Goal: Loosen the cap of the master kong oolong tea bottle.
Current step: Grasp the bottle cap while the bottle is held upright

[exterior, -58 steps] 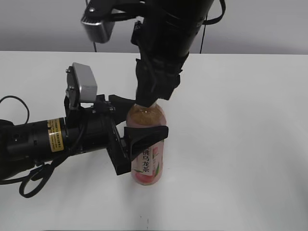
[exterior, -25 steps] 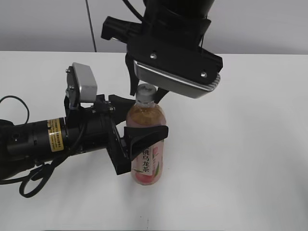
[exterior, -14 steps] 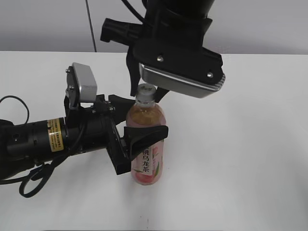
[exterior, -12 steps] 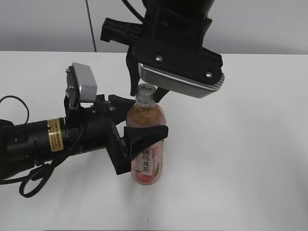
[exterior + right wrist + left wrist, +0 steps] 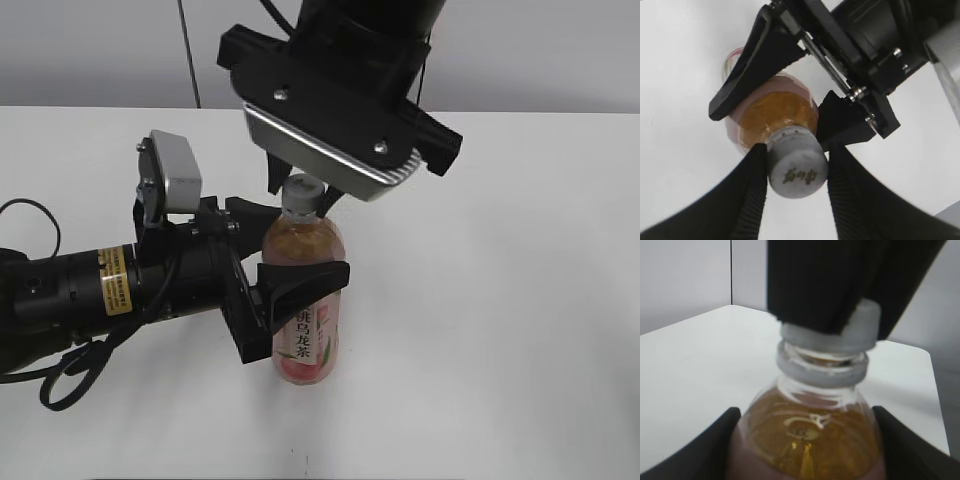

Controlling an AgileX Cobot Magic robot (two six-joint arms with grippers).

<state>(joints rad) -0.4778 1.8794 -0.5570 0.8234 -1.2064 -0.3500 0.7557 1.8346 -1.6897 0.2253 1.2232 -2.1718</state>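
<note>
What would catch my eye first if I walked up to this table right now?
Probably the upright master kong oolong tea bottle in the middle of the white table, squeezed around its body by the left claw reaching in sideways. Right above it, the right claw comes straight down and pinches the small white cap between its two black fingers.

one bottle, one cap, seemingly two hands.
</note>
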